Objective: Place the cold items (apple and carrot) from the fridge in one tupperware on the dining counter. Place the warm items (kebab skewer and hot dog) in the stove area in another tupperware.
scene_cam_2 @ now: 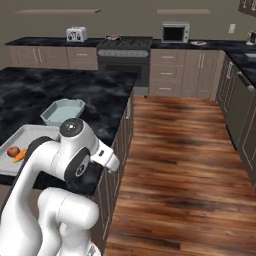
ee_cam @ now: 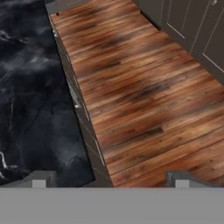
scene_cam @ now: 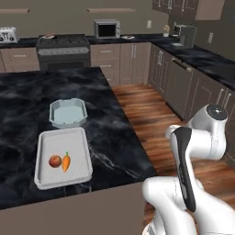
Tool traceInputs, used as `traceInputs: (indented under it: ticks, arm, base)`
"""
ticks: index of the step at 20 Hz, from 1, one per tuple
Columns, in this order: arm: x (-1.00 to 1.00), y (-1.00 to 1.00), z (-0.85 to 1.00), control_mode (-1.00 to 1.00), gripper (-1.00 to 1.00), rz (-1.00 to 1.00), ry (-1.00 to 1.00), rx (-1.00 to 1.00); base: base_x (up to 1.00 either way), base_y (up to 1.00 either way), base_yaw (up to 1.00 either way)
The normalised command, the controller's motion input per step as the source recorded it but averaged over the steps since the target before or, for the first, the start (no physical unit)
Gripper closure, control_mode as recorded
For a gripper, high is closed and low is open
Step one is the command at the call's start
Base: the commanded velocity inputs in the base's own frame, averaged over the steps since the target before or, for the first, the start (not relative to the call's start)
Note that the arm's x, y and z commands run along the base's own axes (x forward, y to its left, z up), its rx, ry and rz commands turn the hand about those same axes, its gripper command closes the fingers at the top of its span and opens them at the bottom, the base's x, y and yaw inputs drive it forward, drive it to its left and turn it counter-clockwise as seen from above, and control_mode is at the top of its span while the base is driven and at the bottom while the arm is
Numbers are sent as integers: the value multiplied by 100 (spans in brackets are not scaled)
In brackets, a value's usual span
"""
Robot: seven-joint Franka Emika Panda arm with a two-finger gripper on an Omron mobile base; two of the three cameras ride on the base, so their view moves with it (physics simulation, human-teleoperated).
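Observation:
A red apple [scene_cam: 55, 161] and an orange carrot [scene_cam: 66, 161] lie side by side in the white rectangular tupperware [scene_cam: 62, 135] near the front of the black dining counter [scene_cam: 105, 114]. Behind it stands an empty pale blue tupperware [scene_cam: 53, 110]. The right base view has the same apple [scene_cam_2: 13, 151], carrot [scene_cam_2: 20, 155] and blue tupperware [scene_cam_2: 50, 114] at its left. My gripper [ee_cam: 111, 181] is open with nothing between its fingers, and it looks down past the counter's right edge at the wood floor. The kebab skewer and hot dog are too small to make out by the stove [scene_cam: 63, 46].
The stove [scene_cam_2: 124, 46] stands against the back wall, with a microwave [scene_cam: 107, 29] to its right and a toaster [scene_cam: 8, 34] to its left. Cabinets [scene_cam: 179, 87] line the right wall. A wide wood floor [scene_cam_2: 180, 160] runs between island and cabinets.

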Motion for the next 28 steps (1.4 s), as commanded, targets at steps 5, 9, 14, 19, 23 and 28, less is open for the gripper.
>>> traceInputs:
  ticks: [5,9,14,19,23,28]
  arm:
    - [0,0,0,100,-100,0,0,0]
    - [0,0,0,100,-100,0,0,0]
    - [0,0,0,100,-100,0,0,0]
    - [0,0,0,100,-100,0,0,0]
    - [0,0,0,100,-100,0,0,0]
    - [0,0,0,100,-100,0,0,0]
  base:
    - [16,-100,-4]
    - [65,-89,0]
    - [97,-56,2]
    - [100,-12,6]
    - [100,0,7]
    - [100,-33,1]
